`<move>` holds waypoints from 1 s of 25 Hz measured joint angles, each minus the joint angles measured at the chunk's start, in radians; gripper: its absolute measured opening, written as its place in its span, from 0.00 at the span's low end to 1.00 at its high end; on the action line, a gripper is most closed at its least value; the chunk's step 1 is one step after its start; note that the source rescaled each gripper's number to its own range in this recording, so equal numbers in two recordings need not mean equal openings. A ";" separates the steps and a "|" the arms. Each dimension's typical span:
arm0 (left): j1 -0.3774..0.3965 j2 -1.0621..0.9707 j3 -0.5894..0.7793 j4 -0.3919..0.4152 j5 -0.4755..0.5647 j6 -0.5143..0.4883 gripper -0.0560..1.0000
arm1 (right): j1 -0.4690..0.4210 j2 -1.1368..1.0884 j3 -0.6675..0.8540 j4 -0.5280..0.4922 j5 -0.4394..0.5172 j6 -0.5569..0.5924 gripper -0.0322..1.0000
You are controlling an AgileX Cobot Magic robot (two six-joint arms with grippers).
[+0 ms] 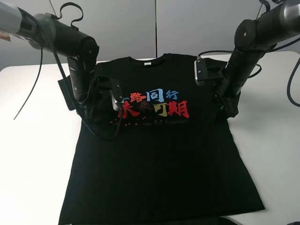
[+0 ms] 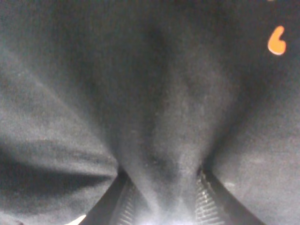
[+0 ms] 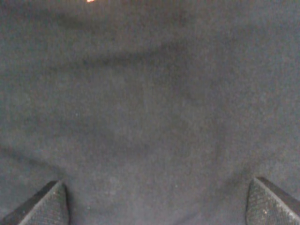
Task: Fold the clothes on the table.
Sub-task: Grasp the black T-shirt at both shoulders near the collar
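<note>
The clothes (image 1: 159,159), a black T-shirt with red, blue and yellow characters (image 1: 154,105) and a white neck tag (image 1: 148,63), lie spread flat on the white table (image 1: 33,154). My left gripper (image 1: 89,112) is down on the shirt's left sleeve area. Up close, the left gripper (image 2: 164,208) pinches a ridge of black cloth (image 2: 164,140) between its fingers (image 2: 126,206). My right gripper (image 1: 229,110) rests at the right sleeve area. In the right wrist view, the right gripper (image 3: 157,206) is open, fingertips (image 3: 47,201) wide apart over flat cloth (image 3: 154,117).
Black cables (image 1: 101,133) hang from the left arm over the shirt, and another cable (image 1: 293,89) loops at the right. The shirt's hem (image 1: 154,216) reaches the near edge of the view. Bare white table (image 1: 276,154) flanks the shirt on both sides.
</note>
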 joint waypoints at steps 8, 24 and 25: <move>0.000 0.000 0.000 0.000 0.000 -0.002 0.45 | 0.000 0.004 0.000 -0.027 -0.015 -0.005 0.84; -0.004 0.000 0.000 0.002 0.000 -0.001 0.45 | 0.000 0.036 -0.079 -0.028 0.017 -0.013 0.81; -0.004 0.000 0.000 0.002 0.000 -0.001 0.45 | 0.000 0.045 -0.079 -0.023 0.021 -0.013 0.81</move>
